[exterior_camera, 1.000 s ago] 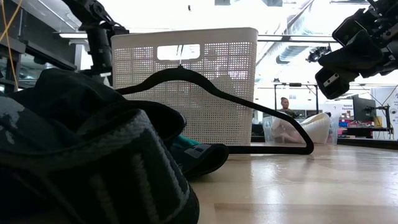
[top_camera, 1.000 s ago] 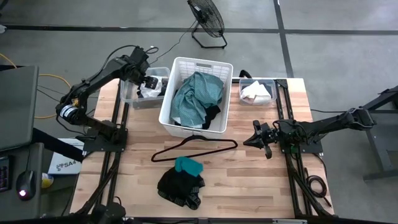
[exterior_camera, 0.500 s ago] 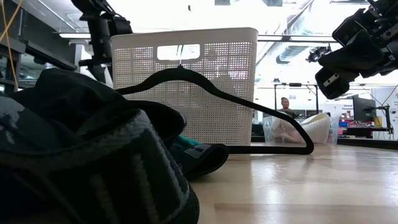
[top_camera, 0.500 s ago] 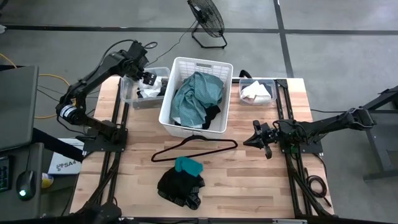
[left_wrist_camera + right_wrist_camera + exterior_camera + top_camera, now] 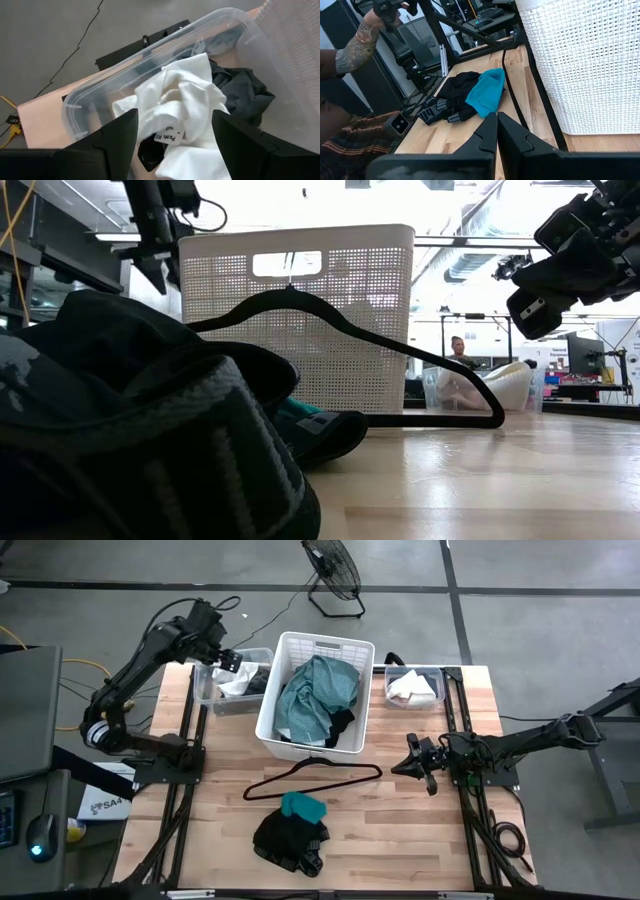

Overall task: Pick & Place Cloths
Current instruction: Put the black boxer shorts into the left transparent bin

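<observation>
Table: your light wooden slatted worktable [image 5: 400, 830] carries all items below.
Basket: white perforated plastic laundry basket [image 5: 300, 650] at rear centre; holds large teal-green cloth [image 5: 315, 695] w/ black cloth [image 5: 340, 725] beside it.
L bin: clear plastic tub [image 5: 150, 55] just left of basket; white cloth [image 5: 185, 105] and grey cloth [image 5: 242, 95] inside.
R bin: clear plastic tub [image 5: 413, 687] right of basket, w/ white cloth.
Front pile: black garment [image 5: 290, 840] touching small bright teal cloth [image 5: 302, 806]; thin black hanger [image 5: 315, 780] btwn pile and basket.
Left gripper [image 5: 228, 660]: above L bin, fingers apart, empty.
Right gripper [image 5: 410, 762]: over table right of hanger, fingers together, empty.
</observation>
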You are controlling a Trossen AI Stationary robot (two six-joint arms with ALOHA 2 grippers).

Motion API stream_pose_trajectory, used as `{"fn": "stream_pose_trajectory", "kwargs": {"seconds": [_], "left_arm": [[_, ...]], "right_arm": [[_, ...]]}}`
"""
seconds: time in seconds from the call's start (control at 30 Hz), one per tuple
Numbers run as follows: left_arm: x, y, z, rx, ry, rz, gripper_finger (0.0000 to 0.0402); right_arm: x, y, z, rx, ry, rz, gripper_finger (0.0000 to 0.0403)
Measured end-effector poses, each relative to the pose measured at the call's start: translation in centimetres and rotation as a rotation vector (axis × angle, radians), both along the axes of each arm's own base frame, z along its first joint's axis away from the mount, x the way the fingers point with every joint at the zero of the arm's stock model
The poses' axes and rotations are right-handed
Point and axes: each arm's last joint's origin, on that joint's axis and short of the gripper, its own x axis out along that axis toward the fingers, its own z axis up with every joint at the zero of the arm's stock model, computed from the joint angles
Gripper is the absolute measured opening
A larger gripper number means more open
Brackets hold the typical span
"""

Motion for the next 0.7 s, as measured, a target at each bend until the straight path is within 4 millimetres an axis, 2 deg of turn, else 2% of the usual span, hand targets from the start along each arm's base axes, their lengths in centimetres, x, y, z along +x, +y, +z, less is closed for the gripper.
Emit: {"fn": "stream_pose_trajectory", "kwargs": {"seconds": [0.13, 0.3, 0.53, 0.7], "left_arm": [[-0.3, -1.2, 0.7, 0.011, -0.024, -0.024, 0.0245], [0.4, -3.1, 1.3, 0.009, -0.051, -0.118, 0.0245], [2.5, -7.1, 1.6, -0.027, -0.063, -0.291, 0.0245], [3.0, -10.2, 1.9, -0.043, -0.054, -0.352, 0.0245]], "right_arm": [[0.0, 0.0, 0.0, 0.000, 0.000, -0.002, 0.0003], [0.0, 0.0, 0.0, 0.000, 0.000, -0.001, 0.0003], [0.0, 0.0, 0.0, 0.000, -0.001, 0.000, 0.0003], [0.0, 0.0, 0.0, 0.000, 0.000, -0.001, 0.0003]]}}
